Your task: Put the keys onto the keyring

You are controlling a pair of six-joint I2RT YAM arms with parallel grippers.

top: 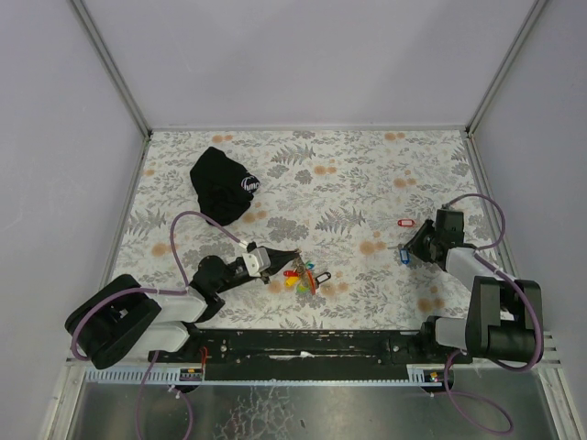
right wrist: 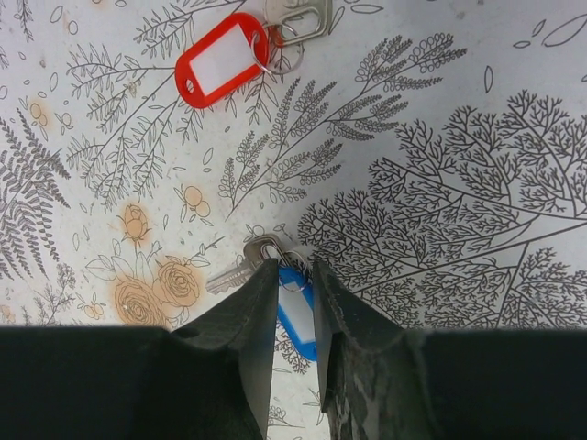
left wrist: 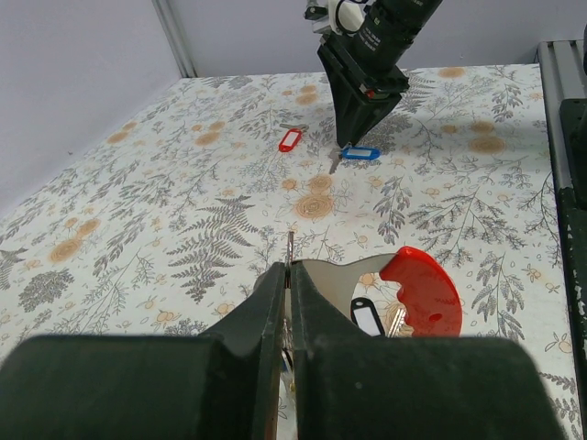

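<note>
My left gripper (left wrist: 290, 270) is shut on a thin metal keyring (left wrist: 290, 246) that pokes up between its pads. A bunch of keys with coloured tags (top: 304, 275) hangs from it, next to a red-and-silver piece (left wrist: 424, 293) and a black tag (left wrist: 367, 319). At the right, my right gripper (right wrist: 293, 270) points down at the table, its fingers closing on either side of a blue-tagged key (right wrist: 295, 312). A red-tagged key (right wrist: 220, 69) lies loose just beyond it. The top view shows the right gripper (top: 410, 252) over the blue key (top: 404, 258).
A black cloth pouch (top: 223, 186) with a white logo lies at the back left of the floral table (top: 367, 174). Grey walls close in the back and sides. The arm bases stand on a black rail (top: 303, 344) along the near edge.
</note>
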